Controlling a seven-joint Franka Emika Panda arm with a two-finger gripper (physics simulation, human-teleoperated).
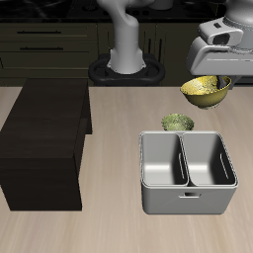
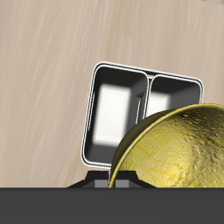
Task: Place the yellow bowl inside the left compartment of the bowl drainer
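My gripper [image 1: 213, 81] is shut on the rim of the yellow bowl [image 1: 206, 92] and holds it tilted in the air, above the table and behind the bowl drainer [image 1: 188, 198]. The drainer is a grey metal bin with a middle divider and two deep wells, and nothing lies in either well. In the wrist view the yellow bowl [image 2: 175, 156] fills the near field and covers one corner of the bowl drainer [image 2: 122, 74]. My fingertips show at the bottom edge, partly behind the bowl's rim.
An olive-green bowl [image 1: 178, 123] sits on the table just behind the drainer, below the held bowl. A dark wooden cabinet block [image 1: 44, 143] takes up the other side of the table. The robot's base [image 1: 126, 67] stands at the back.
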